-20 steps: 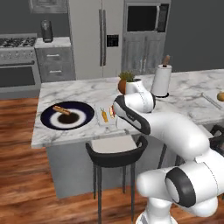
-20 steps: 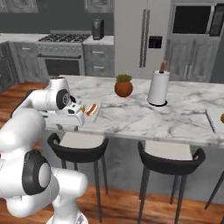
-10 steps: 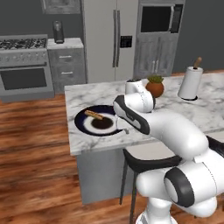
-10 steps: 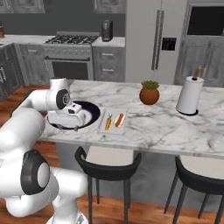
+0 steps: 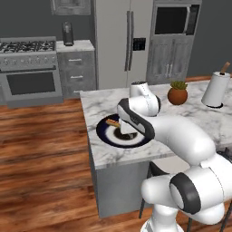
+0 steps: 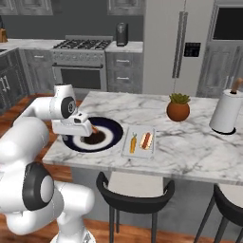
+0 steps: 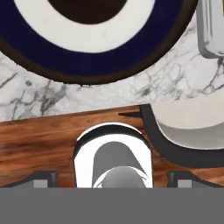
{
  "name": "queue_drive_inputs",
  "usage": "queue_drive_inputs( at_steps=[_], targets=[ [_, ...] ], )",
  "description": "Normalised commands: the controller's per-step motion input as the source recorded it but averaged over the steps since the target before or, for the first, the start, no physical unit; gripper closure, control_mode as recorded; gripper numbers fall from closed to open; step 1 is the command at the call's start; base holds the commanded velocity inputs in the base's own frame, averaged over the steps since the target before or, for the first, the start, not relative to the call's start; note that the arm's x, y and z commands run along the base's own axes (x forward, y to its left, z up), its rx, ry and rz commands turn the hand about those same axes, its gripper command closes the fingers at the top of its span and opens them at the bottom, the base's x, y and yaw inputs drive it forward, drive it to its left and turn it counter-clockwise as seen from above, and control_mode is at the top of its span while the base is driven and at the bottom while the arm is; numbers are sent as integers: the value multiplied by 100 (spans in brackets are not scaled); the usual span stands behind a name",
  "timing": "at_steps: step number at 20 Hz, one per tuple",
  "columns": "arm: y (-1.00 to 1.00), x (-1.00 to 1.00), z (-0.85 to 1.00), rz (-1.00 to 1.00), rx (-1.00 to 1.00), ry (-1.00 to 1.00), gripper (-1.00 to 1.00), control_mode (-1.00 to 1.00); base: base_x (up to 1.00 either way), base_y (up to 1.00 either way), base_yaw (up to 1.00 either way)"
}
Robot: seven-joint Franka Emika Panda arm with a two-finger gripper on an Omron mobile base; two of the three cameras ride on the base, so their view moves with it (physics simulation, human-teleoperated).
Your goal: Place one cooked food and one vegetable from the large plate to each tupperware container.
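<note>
Marble island counter [image 6: 190,147] carries the large plate [image 6: 110,129] near its left end, just beside a tupperware container [image 6: 140,142] holding a hot dog and a carrot; the gripper [image 6: 76,129] hovers over the plate, jaws spread, holding nothing

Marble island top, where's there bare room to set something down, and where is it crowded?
Bare marble lies between the tupperware container and the paper towel roll, in front of the potted plant. The corner near the stove is also free. It is crowded where the large plate sits beside the container, under the arm.
</note>
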Motion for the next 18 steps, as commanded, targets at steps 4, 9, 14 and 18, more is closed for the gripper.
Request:
queue_drive_inputs(
  at_steps=[4, 9, 14, 18],
  targets=[
    [4, 3, 0, 0, 0, 0, -100, -100, 5, 7, 0],
    [0, 27, -3, 8, 1, -1, -100, -100, 0, 0, 0],
    [-6, 71, -6, 24, 1, -6, -100, -100, 0, 0, 0],
    [-2, 83, 0, 25, 0, 2, -100, -100, 0, 0, 0]
  ],
)
